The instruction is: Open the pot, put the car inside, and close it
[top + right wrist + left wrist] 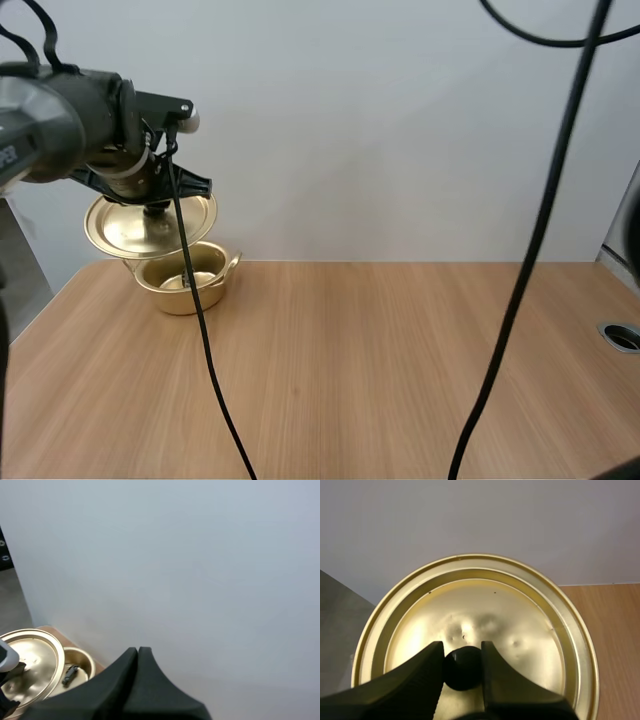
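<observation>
At the upper left of the high view, the left gripper [155,207] holds the gold lid [150,226] raised over the gold pot [186,281]. The pot stands on the far left part of the wooden table [400,370]. Its mouth is uncovered toward the camera and one small handle points right. Whether the lid's lower edge touches the pot's far rim cannot be told.

Left wrist view: the two black fingers [427,672] are clamped on the lid's black knob [462,674], one on each side. The lid's dented gold top spreads out beyond them.

Right wrist view: the right gripper [137,652] is closed on nothing, its fingers lying together as one dark wedge, well apart from the pot. Beyond it the pot is open beside the lifted lid. A small dark object [70,674] lies on the pot's floor. It is too small to confirm as the car.
</observation>
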`<state>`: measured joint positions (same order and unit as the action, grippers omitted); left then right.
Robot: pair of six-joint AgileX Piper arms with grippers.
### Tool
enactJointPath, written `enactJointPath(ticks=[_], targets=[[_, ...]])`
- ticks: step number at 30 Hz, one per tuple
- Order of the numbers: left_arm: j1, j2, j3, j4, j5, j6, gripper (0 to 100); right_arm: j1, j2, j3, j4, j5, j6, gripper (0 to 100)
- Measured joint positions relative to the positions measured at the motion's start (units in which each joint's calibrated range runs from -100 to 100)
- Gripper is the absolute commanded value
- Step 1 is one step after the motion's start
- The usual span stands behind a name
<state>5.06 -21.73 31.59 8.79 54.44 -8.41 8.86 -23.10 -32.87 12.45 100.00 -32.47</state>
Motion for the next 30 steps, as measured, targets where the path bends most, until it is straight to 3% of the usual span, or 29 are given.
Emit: enactJointPath(ticks=[6, 11, 30], targets=[[0.00, 9.79, 0.00, -1.29, -13.98, 0.00, 0, 0.00, -11.11, 0.00, -5.53, 0.00, 3.54, 0], [0.00, 16.07, -0.12, -1.29, -22.40, 0.00, 0, 0.00, -18.02, 0.00, -6.30, 0.00, 5.94, 0], [0.00, 30.85, -8.42, -1.16, -19.90, 0.00, 0, -1.39, -20.77, 0.00, -8.49, -0.06, 7.87, 0]])
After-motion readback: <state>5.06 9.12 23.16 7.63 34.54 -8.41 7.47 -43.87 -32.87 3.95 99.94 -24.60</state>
